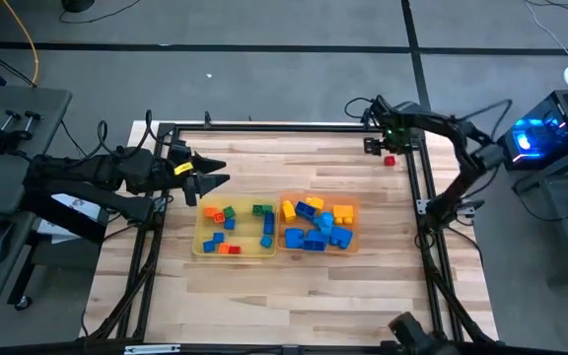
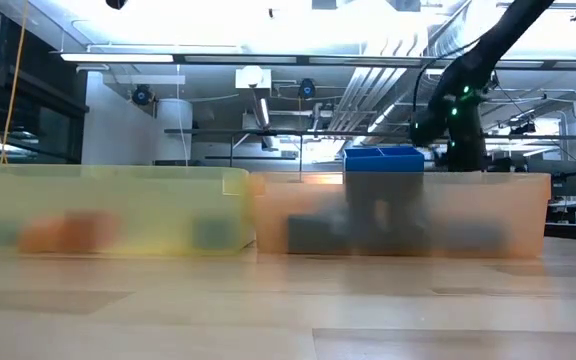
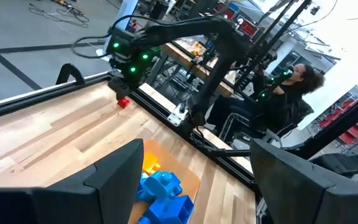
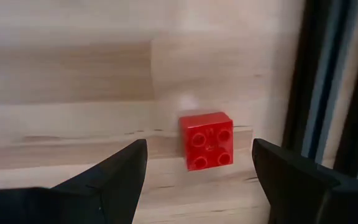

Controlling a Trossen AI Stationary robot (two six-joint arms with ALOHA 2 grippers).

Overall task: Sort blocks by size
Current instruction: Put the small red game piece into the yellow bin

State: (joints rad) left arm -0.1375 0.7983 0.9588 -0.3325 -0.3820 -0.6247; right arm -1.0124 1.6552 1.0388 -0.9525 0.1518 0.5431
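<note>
A red block (image 4: 206,140) lies flat on the table, studs up, at the far right (image 1: 390,160), beside the black frame rail. My right gripper (image 4: 199,168) hangs open above it, a finger on either side, touching nothing; it also shows in the high view (image 1: 383,144). My left gripper (image 1: 210,175) is open and empty above the table's left side, just beyond the yellow tray (image 1: 235,229), which holds several small blocks. The orange tray (image 1: 319,226) holds several larger blue and yellow blocks (image 3: 163,186).
The black frame rail (image 4: 328,93) runs close beside the red block. The two trays stand side by side at the table's middle (image 2: 248,210). A person (image 3: 291,87) sits beyond the table's right side. Bare wood lies near the front edge.
</note>
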